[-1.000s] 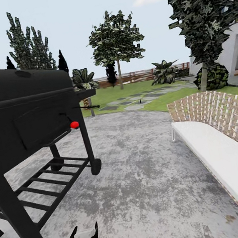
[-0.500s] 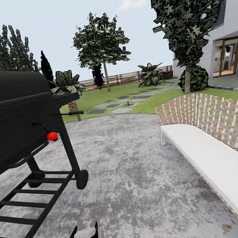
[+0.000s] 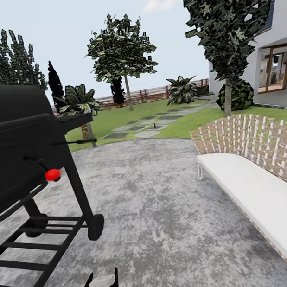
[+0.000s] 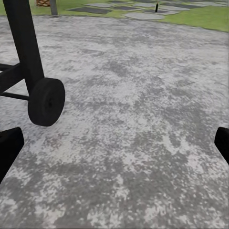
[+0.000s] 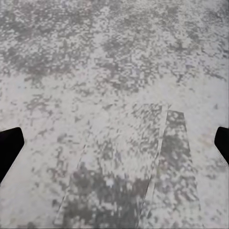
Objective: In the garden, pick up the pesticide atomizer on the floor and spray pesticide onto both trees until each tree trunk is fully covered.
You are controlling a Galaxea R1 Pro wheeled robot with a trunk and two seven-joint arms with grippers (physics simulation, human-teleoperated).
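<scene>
Grey speckled paving gives you open room between the black grill and the white bench. Your left gripper and right gripper both hang spread, gripping nothing. A slim black atomizer stands far ahead among stepping stones near the lawn's edge.

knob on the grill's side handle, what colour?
Red. The knob on the black grill shows best in the head view.
</scene>
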